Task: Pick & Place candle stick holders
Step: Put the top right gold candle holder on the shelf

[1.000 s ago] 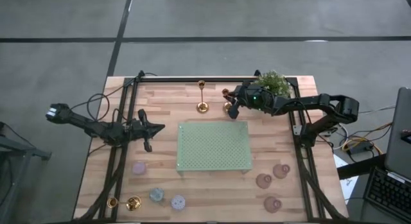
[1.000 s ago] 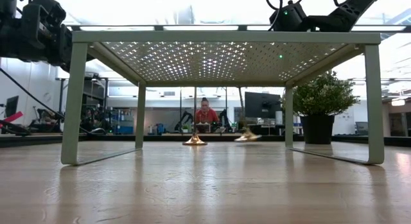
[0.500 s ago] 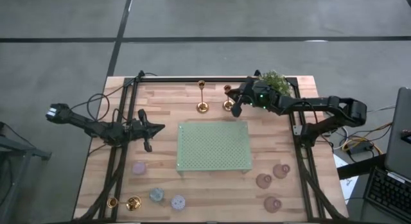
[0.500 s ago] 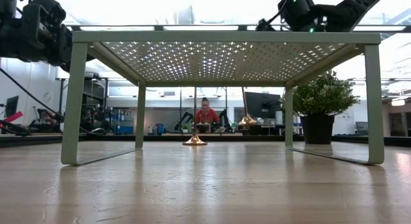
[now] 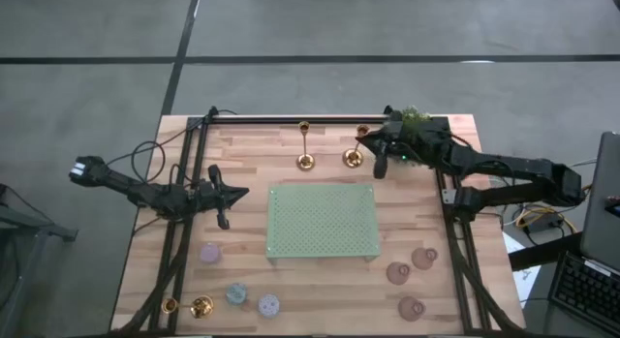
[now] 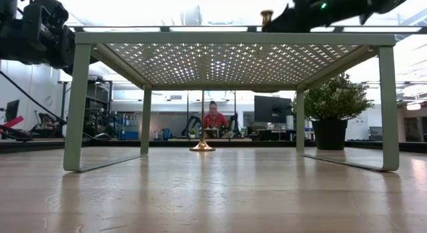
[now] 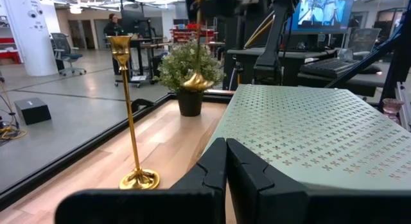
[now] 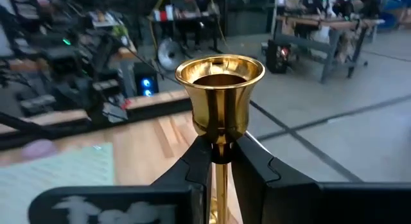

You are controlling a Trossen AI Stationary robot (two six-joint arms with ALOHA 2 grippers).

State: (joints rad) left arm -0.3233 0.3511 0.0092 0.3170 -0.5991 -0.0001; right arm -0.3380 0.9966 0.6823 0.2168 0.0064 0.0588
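A robotics lab — workbenches (image 8: pixel 327 22), monitors (image 6: pixel 272 109), a seated person (image 6: pixel 214 118) behind.

Right gripper (image 5: pixel 371 144) on a gold holder (image 5: pixel 355 156) beside the green rack (image 5: pixel 322 220).

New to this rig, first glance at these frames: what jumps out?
The right gripper, its jaws clamped on the stem of a gold candle holder just under the cup, has it lifted off the table at the far edge beside the potted plant. A second gold holder stands just left of it. The pale green perforated stand fills the table's middle.
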